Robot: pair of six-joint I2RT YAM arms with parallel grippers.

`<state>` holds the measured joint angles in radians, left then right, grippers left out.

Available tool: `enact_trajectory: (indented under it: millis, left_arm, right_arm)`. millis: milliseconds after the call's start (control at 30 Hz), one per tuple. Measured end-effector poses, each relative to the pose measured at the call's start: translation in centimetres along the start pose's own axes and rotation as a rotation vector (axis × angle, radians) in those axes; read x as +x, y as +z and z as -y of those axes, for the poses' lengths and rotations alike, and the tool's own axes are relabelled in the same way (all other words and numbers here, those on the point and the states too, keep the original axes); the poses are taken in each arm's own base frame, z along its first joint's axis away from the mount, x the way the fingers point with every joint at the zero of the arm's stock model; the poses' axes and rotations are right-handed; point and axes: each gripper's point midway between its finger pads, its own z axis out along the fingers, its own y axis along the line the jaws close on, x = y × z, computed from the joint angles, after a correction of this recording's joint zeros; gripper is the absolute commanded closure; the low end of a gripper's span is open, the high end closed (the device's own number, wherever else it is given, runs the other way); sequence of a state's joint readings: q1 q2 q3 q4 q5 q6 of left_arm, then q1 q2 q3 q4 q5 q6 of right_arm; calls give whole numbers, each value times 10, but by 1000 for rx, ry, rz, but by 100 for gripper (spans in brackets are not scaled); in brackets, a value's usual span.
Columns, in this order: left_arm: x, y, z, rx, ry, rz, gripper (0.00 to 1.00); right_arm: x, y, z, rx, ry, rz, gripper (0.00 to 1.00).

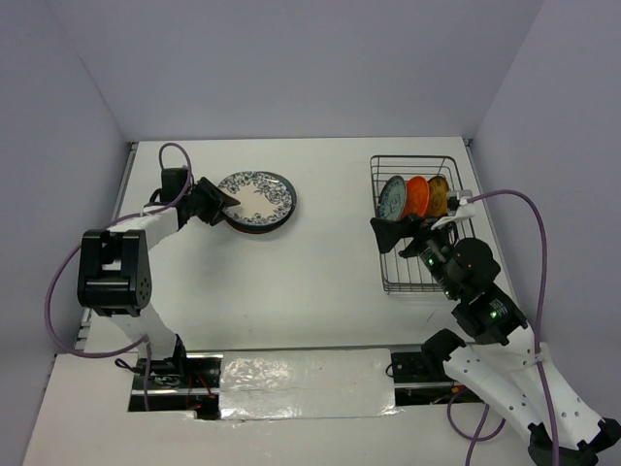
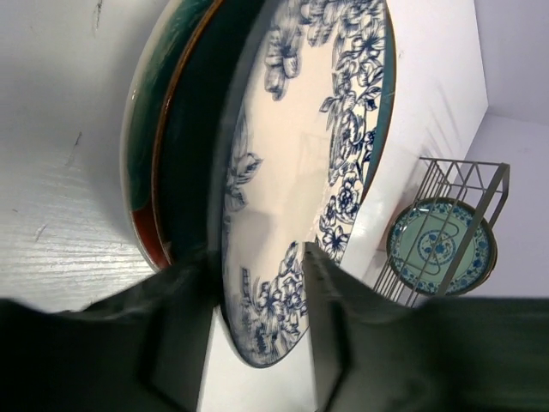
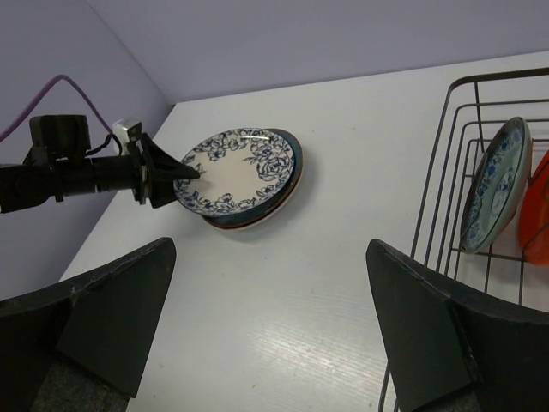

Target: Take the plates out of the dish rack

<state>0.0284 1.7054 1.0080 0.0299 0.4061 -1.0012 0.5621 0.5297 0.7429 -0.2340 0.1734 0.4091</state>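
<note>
Evidently at the set-down step: releasing the rim of the floral plate [image 2: 292, 172] with the left hand [image 2: 256, 257]. Resting face up, close to flat, on a two-plate stack [image 2: 147, 120] toward the far-left corner of the counter [image 1: 310, 252]; round, so no long axis. Next: back out toward the left edge without nudging the stack. Holding nothing in the right hand [image 1: 386, 233], spread wide just beside the dish rack [image 1: 417, 272] at the right edge. Long axis of that running near to far, with three plates [image 1: 417, 196] inside on edge, faces toward the left edge.
</note>
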Motion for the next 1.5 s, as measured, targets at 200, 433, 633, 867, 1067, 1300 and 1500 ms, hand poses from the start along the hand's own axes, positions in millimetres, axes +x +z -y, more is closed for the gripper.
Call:
enact_trajectory:
  millis: [200, 433, 633, 867, 1067, 1300, 1500]
  left_arm:
    - [3, 0, -10, -46, -11, -5, 26]
    - [4, 7, -20, -143, -16, -40, 16]
    - [1, 8, -9, -210, 48, -37, 1]
    - [3, 13, -12, -297, 83, -58, 0]
    - [7, 17, -13, -326, 91, -71, 1]
    - [15, 21, -13, -350, 106, -88, 0]
    - [17, 25, -12, -370, 116, -96, 0]
  right_arm:
    - [0, -3, 2, 7, -7, 1, 0]
    - [0, -7, 4, 14, -13, -1, 0]
    - [-1, -10, 6, 21, -17, 6, 0]
    - [-1, -10, 7, 23, -27, 7, 0]
    - [-1, -11, 9, 29, -43, 4, 0]
    - [3, -11, 12, 40, -61, -10, 0]
    - [4, -12, 14, 43, -70, -17, 0]
